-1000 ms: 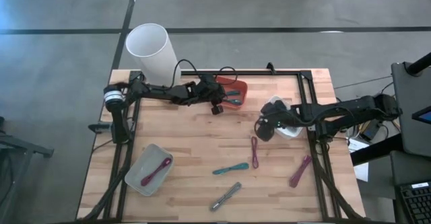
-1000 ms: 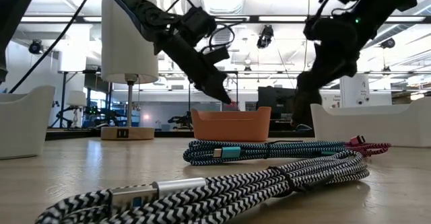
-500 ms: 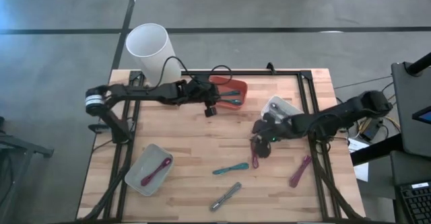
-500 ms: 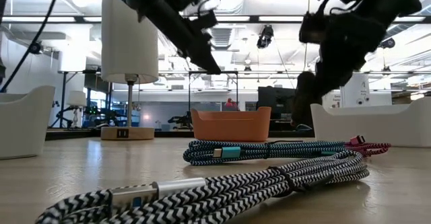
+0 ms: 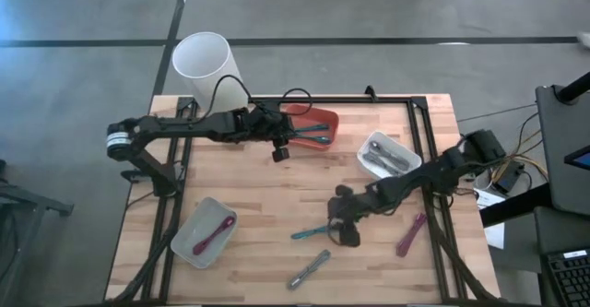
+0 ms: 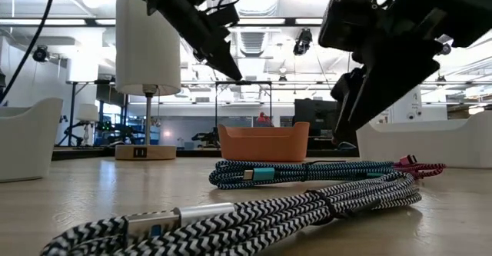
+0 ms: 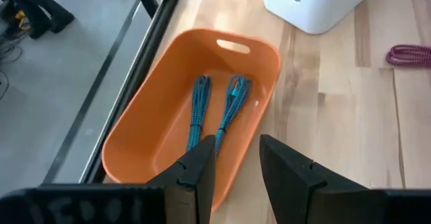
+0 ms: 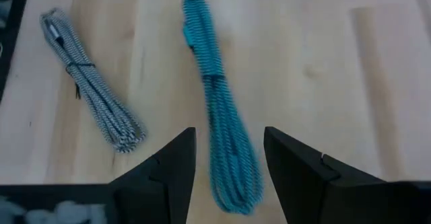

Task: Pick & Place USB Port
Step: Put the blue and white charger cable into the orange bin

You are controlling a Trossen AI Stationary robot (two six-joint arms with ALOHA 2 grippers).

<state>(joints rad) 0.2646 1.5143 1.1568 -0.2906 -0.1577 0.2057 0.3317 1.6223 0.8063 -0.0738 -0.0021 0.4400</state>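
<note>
Near the middle of the desk, toward its front, the right tool hangs low over the teal cable — in the right wrist view the bundle runs straight out between the two spread, empty fingers, so it's lined up with the gap but nothing is gripped. Just beside it on the wood lies the black-and-white braided cable, which the high view shows a bit closer to the front edge; it's apart from the teal one, not tangled with it. A magenta cable sits off to the right near the frame rail, clear of the tool. The left tool is up at the back, at the left edge of the orange bin; its fingers are parted and hold nothing, and two more teal cables lie side by side in that bin. The white tray on the right holds some greyish cables, the grey tray at front left holds one magenta cable, and a white cylinder stands at the back-left corner.
</note>
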